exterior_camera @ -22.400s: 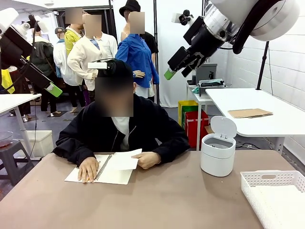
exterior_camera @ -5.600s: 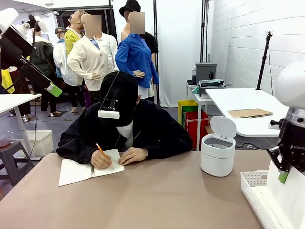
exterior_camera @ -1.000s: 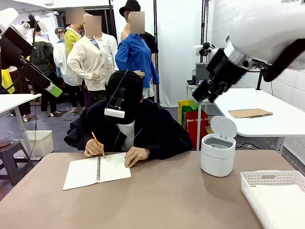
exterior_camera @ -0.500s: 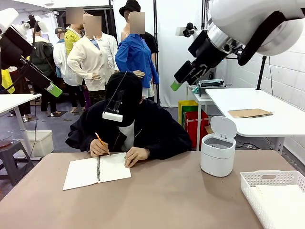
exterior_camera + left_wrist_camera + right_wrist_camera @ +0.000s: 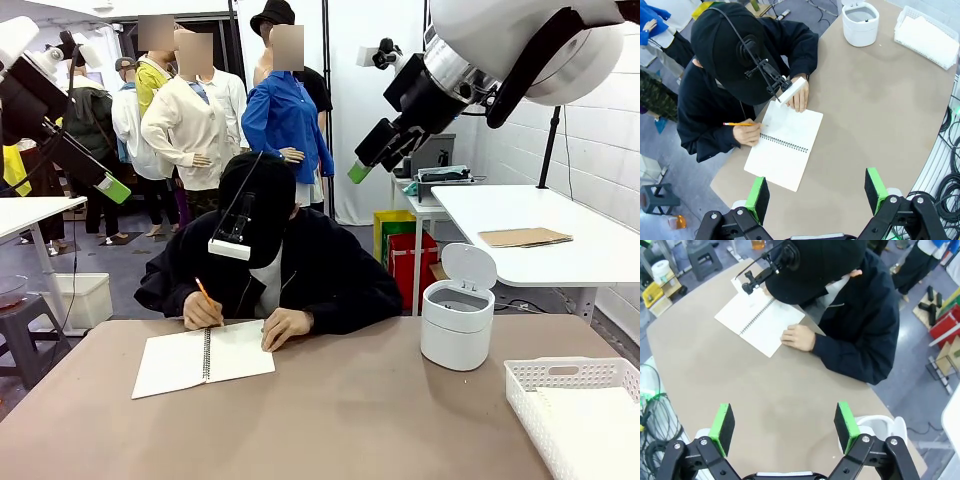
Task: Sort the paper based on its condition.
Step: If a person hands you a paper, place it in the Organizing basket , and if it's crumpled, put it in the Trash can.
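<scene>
The right claw (image 5: 358, 168) hangs high in the air above the tabletop, its 2 green pads spread wide and gripping nothing; its own wrist camera looks down between the parted fingers (image 5: 845, 420) at the brown tabletop (image 5: 765, 385). The left claw (image 5: 816, 194) is also raised well above the tabletop, with its pads wide apart and empty.

The paper (image 5: 590, 420) lies flat inside the white basket (image 5: 560, 375) at the right corner of the tabletop on the robot's side; from the left wrist camera it shows as white sheets (image 5: 927, 35) in the same basket (image 5: 920, 48).

A person in a black cap and jacket leans over an open spiral notebook (image 5: 203, 357), one hand (image 5: 203, 310) holding an orange pencil (image 5: 205, 296) on the page, the other hand (image 5: 286, 325) resting on the notebook's edge. A small white bin (image 5: 457, 322) with its lid tipped up stands between the notebook and the basket, apart from both.
</scene>
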Robot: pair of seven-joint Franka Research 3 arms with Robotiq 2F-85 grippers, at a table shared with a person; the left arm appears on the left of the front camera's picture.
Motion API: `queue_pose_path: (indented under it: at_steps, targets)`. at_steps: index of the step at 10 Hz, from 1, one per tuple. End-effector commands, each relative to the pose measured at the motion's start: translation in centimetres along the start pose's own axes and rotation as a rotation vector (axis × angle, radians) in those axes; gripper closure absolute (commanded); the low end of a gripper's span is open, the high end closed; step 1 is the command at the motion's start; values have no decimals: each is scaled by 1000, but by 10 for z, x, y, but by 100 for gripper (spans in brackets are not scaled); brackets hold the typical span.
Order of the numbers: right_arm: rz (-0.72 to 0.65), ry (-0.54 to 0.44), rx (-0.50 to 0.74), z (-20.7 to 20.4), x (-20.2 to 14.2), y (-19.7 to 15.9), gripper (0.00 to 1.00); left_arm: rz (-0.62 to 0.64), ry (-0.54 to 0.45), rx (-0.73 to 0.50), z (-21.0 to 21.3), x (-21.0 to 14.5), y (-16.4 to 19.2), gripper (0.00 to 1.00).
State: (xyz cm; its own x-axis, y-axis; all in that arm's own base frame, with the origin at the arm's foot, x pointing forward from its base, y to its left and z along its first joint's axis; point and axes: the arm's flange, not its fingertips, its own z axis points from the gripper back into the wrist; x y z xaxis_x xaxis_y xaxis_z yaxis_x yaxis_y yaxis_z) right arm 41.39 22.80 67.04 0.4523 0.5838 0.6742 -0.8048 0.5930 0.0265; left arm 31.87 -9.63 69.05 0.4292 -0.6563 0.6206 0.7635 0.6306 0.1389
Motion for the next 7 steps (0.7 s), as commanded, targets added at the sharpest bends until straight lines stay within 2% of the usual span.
queue_pose_path:
  at_steps: [1,3,7]
  targets:
    - [13,-5,42,3,0,-5,0,1,-2,-1,0,0,0,0]
    - [-2,6,4,0,-1,0,0,1,-2,-1,0,0,0,0]
    - [-2,6,4,0,-1,0,0,1,-2,-1,0,0,0,0]
